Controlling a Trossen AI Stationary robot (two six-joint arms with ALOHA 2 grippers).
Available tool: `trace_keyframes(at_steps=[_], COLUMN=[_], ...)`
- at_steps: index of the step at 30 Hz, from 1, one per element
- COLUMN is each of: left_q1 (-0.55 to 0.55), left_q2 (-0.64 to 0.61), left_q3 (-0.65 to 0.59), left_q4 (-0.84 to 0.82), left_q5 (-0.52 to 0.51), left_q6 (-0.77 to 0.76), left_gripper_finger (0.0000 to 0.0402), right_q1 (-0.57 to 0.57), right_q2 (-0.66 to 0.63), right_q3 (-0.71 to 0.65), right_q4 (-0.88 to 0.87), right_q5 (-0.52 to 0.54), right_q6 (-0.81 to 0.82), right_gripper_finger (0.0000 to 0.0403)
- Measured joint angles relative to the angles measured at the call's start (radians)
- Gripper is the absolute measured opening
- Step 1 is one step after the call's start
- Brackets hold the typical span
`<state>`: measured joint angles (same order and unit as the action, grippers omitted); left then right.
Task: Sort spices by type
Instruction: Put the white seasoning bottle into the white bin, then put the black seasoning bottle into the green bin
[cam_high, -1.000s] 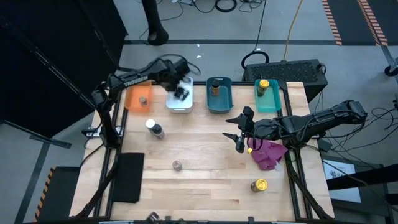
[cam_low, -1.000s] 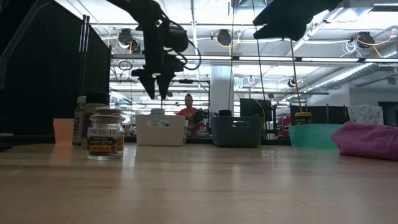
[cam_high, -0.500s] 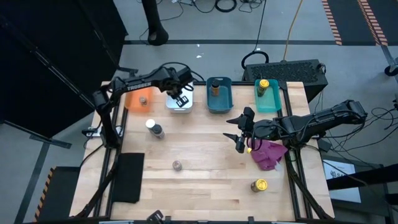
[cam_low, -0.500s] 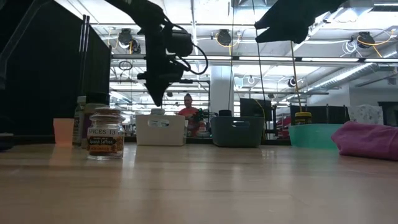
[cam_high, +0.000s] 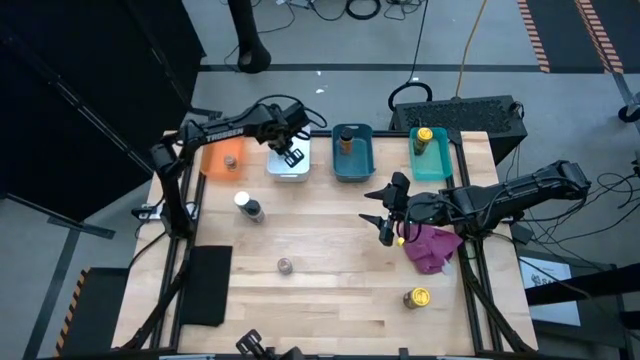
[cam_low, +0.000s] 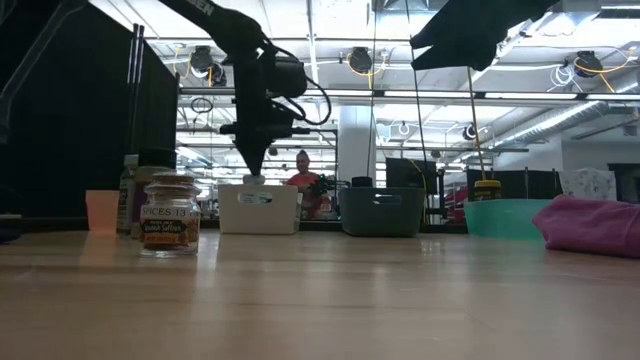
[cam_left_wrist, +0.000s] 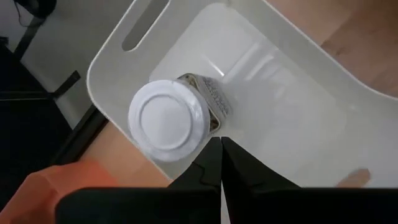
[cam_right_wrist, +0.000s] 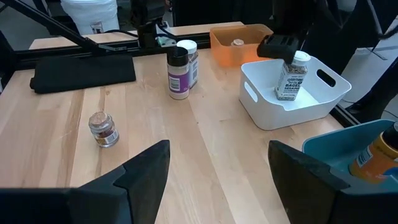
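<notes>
Since a second ago the left gripper (cam_high: 291, 155) has swung lower over the white bin (cam_high: 288, 170), fingers now pressed together beside a white-lidded jar (cam_left_wrist: 166, 119) standing inside it, not gripping it; the right gripper (cam_high: 385, 215) hangs spread wide above mid-table, near the magenta cloth (cam_high: 431, 247).

Overhead camera looks straight down on the whole table (cam_high: 330, 250). Low one sits at tabletop level, facing the room. Left wrist camera is close above the white bin (cam_left_wrist: 298, 106); right wrist camera sees that bin from farther across.
</notes>
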<state>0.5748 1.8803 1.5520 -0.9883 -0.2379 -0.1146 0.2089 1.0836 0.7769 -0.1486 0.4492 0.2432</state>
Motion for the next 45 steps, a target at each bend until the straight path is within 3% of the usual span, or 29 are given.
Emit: trace_keyframes(at_steps=[10, 22, 27, 36, 42, 45], left_q1=[0.008, 0.025, -0.018, -0.233, -0.425, -0.523], left_q2=[0.056, 0.053, 0.006, -0.175, -0.374, -0.476], left_q3=[-0.001, -0.001, 0.006, -0.063, -0.24, -0.347], left_q4=[0.06, 0.091, 0.096, 0.163, 0.301, 0.294], left_q5=[-0.056, -0.056, -0.061, -0.149, -0.173, -0.127], left_q6=[0.026, 0.05, 0.069, 0.07, 0.07, 0.056], left_gripper_finger=[0.0003, 0.0003, 0.0003, 0.0003, 0.0002, 0.0002], right_q1=[0.0, 0.0, 0.0, 0.0, 0.0, 0.002], right_q2=[0.0, 0.0, 0.0, 0.0, 0.0, 0.0], right_q3=[0.0, 0.0, 0.0, 0.0, 0.0, 0.0], right_q4=[-0.006, -0.015, -0.017, -0.069, -0.103, -0.13], right_q5=[0.0, 0.0, 0.0, 0.017, 0.025, 0.025], right_q6=[0.003, 0.007, 0.008, 0.066, 0.107, 0.128], right_gripper_finger=[0.0256, 0.0256, 0.0256, 0.0256, 0.0256, 0.0256])
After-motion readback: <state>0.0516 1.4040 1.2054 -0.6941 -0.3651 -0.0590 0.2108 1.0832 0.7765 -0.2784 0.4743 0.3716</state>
